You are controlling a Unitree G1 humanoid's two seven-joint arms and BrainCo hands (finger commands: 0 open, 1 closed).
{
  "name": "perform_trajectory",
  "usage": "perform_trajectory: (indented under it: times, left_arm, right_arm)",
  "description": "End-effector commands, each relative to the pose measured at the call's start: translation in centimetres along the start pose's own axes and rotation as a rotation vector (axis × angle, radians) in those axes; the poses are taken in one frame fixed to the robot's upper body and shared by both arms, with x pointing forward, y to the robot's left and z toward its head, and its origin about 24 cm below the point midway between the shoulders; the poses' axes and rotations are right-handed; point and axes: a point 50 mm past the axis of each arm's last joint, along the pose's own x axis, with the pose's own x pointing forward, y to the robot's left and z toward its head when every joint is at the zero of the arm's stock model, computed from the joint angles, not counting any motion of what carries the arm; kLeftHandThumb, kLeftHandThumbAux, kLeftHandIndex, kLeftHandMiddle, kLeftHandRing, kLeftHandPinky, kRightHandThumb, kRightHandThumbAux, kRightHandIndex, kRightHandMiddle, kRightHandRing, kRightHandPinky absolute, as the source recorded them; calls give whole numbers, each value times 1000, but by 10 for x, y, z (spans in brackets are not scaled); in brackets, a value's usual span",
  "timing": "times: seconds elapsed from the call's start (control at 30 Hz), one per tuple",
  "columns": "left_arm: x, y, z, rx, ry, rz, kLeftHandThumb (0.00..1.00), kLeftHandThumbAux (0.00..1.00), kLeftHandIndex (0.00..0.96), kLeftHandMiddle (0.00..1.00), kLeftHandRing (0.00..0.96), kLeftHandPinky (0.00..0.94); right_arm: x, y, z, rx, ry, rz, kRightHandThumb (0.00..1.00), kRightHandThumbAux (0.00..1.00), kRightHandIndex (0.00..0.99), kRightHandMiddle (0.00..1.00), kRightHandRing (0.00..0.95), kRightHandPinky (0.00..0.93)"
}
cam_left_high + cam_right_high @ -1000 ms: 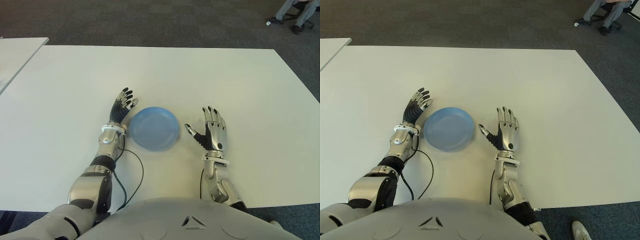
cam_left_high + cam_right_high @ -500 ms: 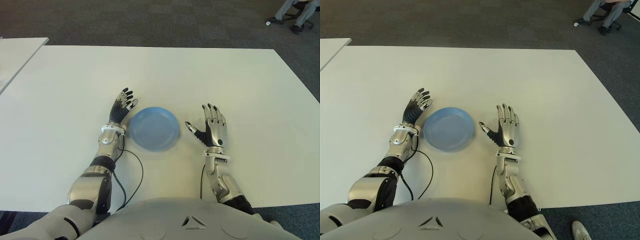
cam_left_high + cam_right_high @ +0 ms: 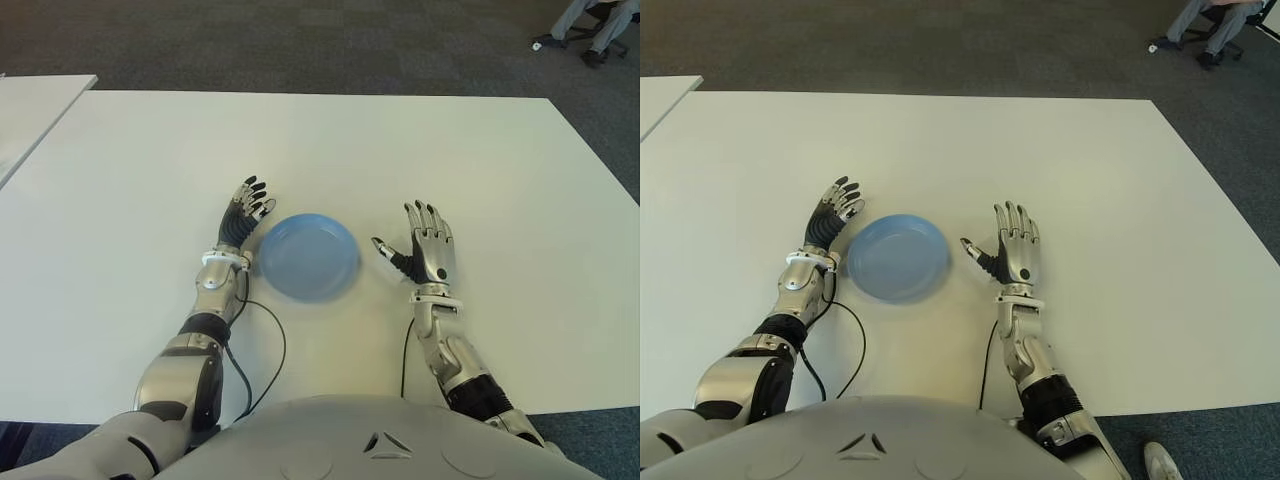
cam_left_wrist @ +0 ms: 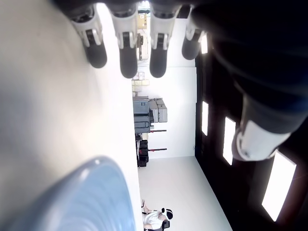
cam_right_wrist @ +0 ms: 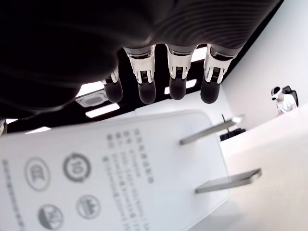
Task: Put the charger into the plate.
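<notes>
Right of the plate [image 3: 309, 256], the right hand [image 3: 428, 256] covered the charger [image 5: 120, 183].

On the white table [image 3: 400, 150], the blue plate held nothing. The right hand showed just right of the plate with its back up, its fingers [image 5: 177, 77] straight and a little apart and the thumb angled toward the plate's rim. The white charger appeared only in the right wrist view, close against the palm side with its two metal prongs [image 5: 211, 129] sticking out; no finger curled round it, and whether the palm touched it could not be told. The left hand [image 3: 243, 215] showed just left of the plate, its fingers [image 4: 127, 53] straight, slightly apart and holding nothing.
</notes>
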Motion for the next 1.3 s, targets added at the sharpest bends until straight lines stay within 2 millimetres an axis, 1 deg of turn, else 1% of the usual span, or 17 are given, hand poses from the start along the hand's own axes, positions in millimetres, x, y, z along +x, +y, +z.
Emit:
perform_trajectory:
  times: [0.03,0.23,0.4,0.7,0.9,1.1,1.3]
  left_arm:
    - [-35,-2,-45,-27,221,-2,0,599,36,162,159,146]
    - [-35,-2,-45,-23,217,-4,0,593,40,165,160,145]
    - [-36,-3,-44,-18,214,-5,0,594,39,164,157,140]
    - [-36,-4,-44,-17,214,-5,0,594,35,159,155,138]
    - [-35,-4,-44,-15,217,-9,0,587,31,154,151,134]
    - [-35,-3,-44,-15,217,-10,0,585,36,160,159,161]
    - [-36,-3,-44,-16,219,-11,0,592,39,163,162,153]
  right_arm:
    - [-8,9,-16,-31,30,78,323,185,0,0,0,0]
    - [-11,10,-18,-26,30,122,316,169,0,0,0,0]
    - [-16,11,-19,-12,51,203,308,152,0,0,0,0]
    - [-22,12,-20,-36,72,285,316,141,0,0,0,0]
    - [-25,13,-21,-48,78,323,310,132,0,0,0,0]
    - [-28,13,-21,-58,89,354,312,130,0,0,0,0]
    - [-33,13,-20,-65,98,378,312,130,0,0,0,0]
